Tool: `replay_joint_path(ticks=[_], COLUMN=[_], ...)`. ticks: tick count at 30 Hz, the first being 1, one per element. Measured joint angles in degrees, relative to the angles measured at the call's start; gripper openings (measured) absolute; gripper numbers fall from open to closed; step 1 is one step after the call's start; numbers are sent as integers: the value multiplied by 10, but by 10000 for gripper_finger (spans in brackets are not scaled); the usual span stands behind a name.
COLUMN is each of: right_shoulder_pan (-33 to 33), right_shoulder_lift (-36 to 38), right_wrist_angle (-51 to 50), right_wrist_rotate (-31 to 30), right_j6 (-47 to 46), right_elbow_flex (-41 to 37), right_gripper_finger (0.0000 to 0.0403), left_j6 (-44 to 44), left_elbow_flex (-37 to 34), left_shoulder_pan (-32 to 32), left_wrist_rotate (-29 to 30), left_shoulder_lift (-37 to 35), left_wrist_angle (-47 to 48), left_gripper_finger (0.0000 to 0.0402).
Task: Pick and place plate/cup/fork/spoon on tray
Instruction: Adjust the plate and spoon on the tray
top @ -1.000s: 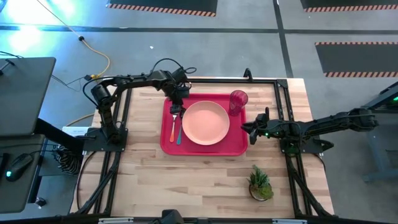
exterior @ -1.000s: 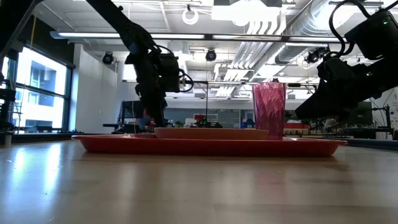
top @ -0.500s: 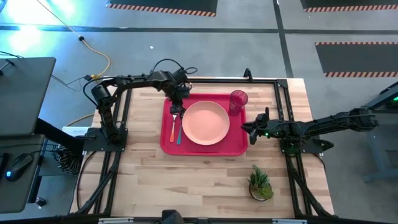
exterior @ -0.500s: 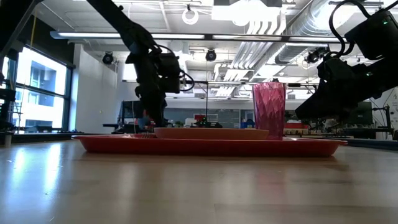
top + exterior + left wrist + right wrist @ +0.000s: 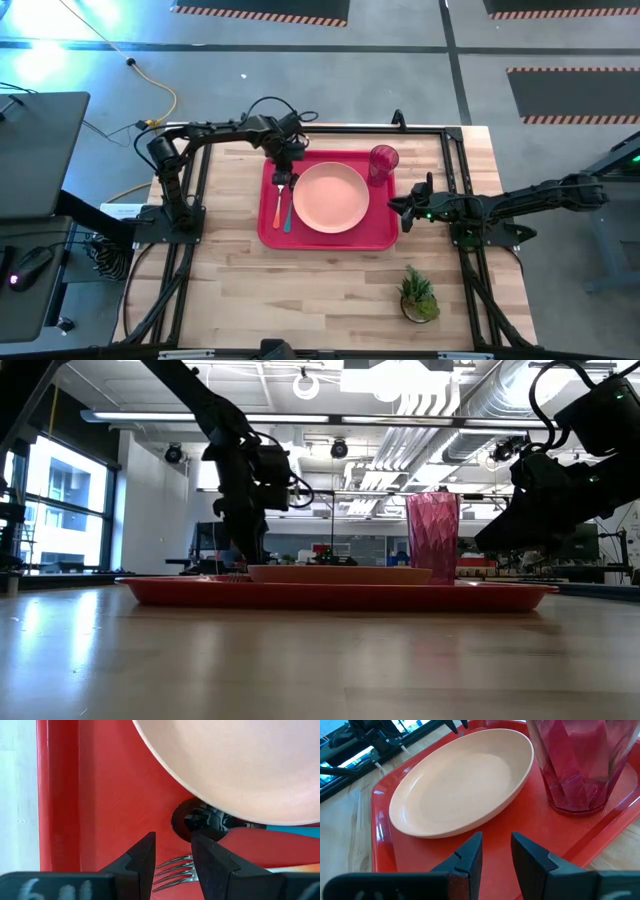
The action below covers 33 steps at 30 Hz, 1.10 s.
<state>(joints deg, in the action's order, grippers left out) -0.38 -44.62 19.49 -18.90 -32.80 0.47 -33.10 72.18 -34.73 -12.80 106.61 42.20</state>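
The red tray point(image 5: 330, 238) lies mid-table. On it rest the peach-pink plate point(image 5: 330, 196), the red-pink cup point(image 5: 383, 160) upright at its far right corner, and the orange-handled fork point(image 5: 277, 208) and blue-handled spoon point(image 5: 288, 215) side by side left of the plate. My left gripper point(image 5: 283, 172) hovers over their far ends, slightly open and empty. In the left wrist view its fingers point(image 5: 173, 851) stand above the fork's tines point(image 5: 175, 870), next to the spoon's dark bowl point(image 5: 192, 820). My right gripper point(image 5: 393, 208) waits at the tray's right edge, slightly open and empty point(image 5: 497, 847).
A small potted green plant point(image 5: 418, 293) stands near the table's front right. Bare wood lies in front of the tray. Black frame rails run along the table's left, right and far sides.
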Motion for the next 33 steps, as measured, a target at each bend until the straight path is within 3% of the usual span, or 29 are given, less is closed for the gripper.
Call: replay_joint_path(ticks=[10, 33], right_shoulder_pan=[0, 0], right_shoulder_lift=[0, 0], right_wrist_angle=[0, 0], right_wrist_rotate=[0, 0], right_j6=[-4, -8], right_elbow_flex=[0, 0], right_gripper_finger=[94, 94], left_j6=[17, 30], left_elbow_flex=[0, 0], left_shoulder_pan=[4, 4], left_wrist_rotate=[3, 48], left_shoulder_lift=[42, 41], left_wrist_angle=[4, 15], left_gripper_finger=[115, 115])
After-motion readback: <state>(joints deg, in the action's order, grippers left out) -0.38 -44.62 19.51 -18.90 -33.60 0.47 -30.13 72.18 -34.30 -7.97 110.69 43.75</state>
